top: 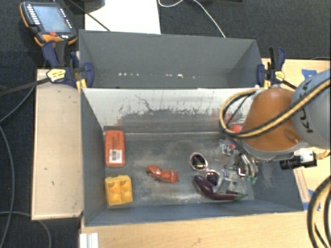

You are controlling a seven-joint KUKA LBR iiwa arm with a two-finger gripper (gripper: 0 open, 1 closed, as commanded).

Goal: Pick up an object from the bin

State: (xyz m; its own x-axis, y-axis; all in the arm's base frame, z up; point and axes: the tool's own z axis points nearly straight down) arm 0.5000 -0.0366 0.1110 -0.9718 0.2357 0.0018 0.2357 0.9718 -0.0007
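Hanging low in the front right part of the bin point(165, 149), the end effector point(231, 173) meets the right end of a dark purple aubergine-shaped thing point(207, 186). Whether it is open or closed cannot be told. The front wall is close, and sunglasses lie to the left, toward a red-brown piece point(163, 174).

Arm point(316, 94) in from right, orange-covered wrist point(271, 120) above gripper point(231, 175), pointing down.

Grey arm point(316, 94) with rounded orange wrist cover point(271, 123)
Yellow and black cables point(223, 117) loop across it; small silvery metal gripper point(231, 175) below.
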